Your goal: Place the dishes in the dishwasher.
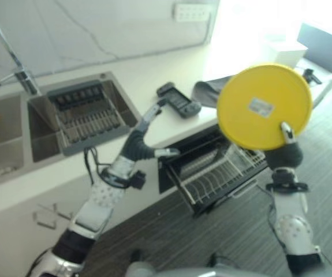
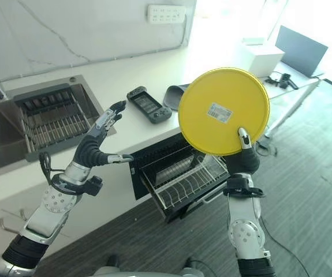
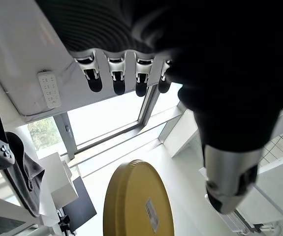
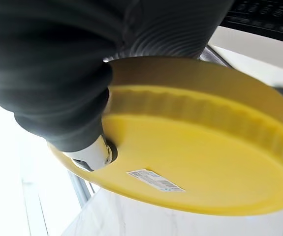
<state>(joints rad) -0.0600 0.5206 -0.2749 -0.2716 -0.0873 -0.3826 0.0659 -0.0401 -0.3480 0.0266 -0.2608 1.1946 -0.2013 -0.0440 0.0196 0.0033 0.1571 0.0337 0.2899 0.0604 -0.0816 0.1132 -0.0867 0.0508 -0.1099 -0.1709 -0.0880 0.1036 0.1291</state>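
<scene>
Right eye view: right hand [image 2: 243, 156] fingers grip the yellow plate [image 2: 223, 111] above the open dishwasher rack [image 2: 180, 176], left hand [image 2: 99, 147] fingers released; next, lower plate into rack.

The yellow plate [image 2: 223, 111] looks like smooth matt plastic with a paper label [image 2: 219, 112]; the dishwasher rack [image 2: 183, 176] is white-coated wire; the tabletop [image 2: 131, 78] is smooth white.

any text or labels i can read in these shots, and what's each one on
None of it reads.
Sticker on the underside of the yellow plate, held up by the right hand: printed lines, too small and blurred to read.
Black handheld controller on the counter: no legible marks.
White wall outlet strip: no legible print.
Left hand holds nothing with text.
</scene>
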